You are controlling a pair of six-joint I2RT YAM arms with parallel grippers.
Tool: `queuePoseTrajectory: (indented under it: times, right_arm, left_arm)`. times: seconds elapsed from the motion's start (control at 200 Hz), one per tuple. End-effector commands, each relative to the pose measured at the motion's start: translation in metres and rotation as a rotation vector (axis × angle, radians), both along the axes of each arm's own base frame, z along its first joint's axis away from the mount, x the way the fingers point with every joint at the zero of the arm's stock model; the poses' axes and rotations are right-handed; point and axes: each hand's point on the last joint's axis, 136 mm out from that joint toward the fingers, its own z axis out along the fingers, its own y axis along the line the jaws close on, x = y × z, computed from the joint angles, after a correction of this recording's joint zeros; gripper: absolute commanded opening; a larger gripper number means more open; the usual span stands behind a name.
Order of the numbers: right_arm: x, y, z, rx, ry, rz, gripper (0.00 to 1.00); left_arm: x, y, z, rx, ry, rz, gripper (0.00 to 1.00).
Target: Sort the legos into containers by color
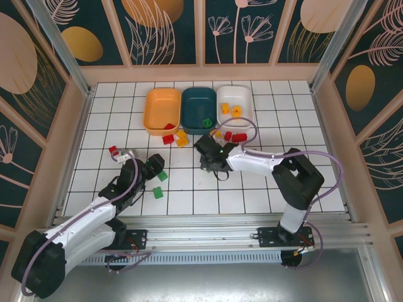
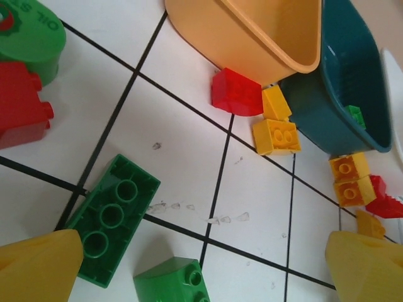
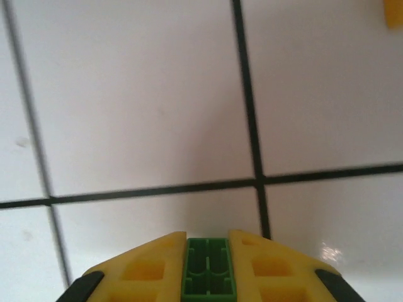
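The left gripper (image 2: 201, 270) gapes open, empty, above green legos (image 2: 113, 229) left of the worktop's middle. The right gripper (image 3: 208, 240) pinches a green brick (image 3: 208, 274) at mid-worktop. The orange tray (image 1: 159, 106), teal tray (image 1: 196, 102) and white tray (image 1: 233, 93) line the far edge.

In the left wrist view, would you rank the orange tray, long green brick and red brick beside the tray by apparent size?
Orange tray
long green brick, though nearer the camera
red brick beside the tray

Left arm (image 1: 82, 220) and right arm (image 1: 258, 162) were clad in white shells with black joints — lilac cables (image 1: 340, 171) were attached, yellow fingers (image 2: 38, 267) fitted.
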Motion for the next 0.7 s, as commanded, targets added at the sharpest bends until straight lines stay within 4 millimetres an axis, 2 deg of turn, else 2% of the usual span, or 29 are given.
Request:
queuePoseTrajectory:
  times: [0.0,0.08,0.175,0.25,0.31,0.42,0.495,0.581,0.621,0.696]
  right_arm:
    - [0.06,0.006,0.052,-0.016,-0.212,0.043,0.07]
    - [0.097,0.016,0.062,-0.009,-0.273,0.077,0.07]
    - [0.137,0.021,0.062,-0.021,-0.314,0.092,0.07]
    - [0.167,0.026,0.061,0.007,-0.323,0.112,0.1]
    - [0.186,0.026,0.057,0.0,-0.304,0.103,0.11]
    - [0.212,0.027,0.043,-0.046,-0.285,0.119,0.13]
    - [0.224,0.027,0.033,-0.055,-0.271,0.128,0.14]
    - [0.235,0.026,0.033,-0.056,-0.269,0.122,0.18]
    - [0.239,0.025,0.036,-0.053,-0.279,0.119,0.22]
    - [0.244,0.025,0.043,-0.042,-0.286,0.122,0.37]
  left_arm:
    - [0.016,0.012,0.031,0.084,-0.034,0.038,0.99]
    - [0.027,0.005,0.053,0.024,-0.074,0.005,0.99]
    - [0.038,0.006,0.077,-0.016,-0.118,-0.002,0.99]
    - [0.045,0.005,0.083,-0.021,-0.112,-0.026,0.99]
    - [0.048,-0.012,0.085,-0.052,-0.1,-0.13,0.99]
    - [0.045,-0.042,0.075,-0.108,-0.029,-0.284,0.98]
    - [0.042,-0.043,0.066,-0.123,0.002,-0.284,0.98]
    - [0.039,-0.042,0.062,-0.138,0.012,-0.277,0.99]
    - [0.037,-0.043,0.063,-0.147,0.009,-0.284,0.98]
    - [0.035,-0.044,0.063,-0.154,0.01,-0.291,0.99]
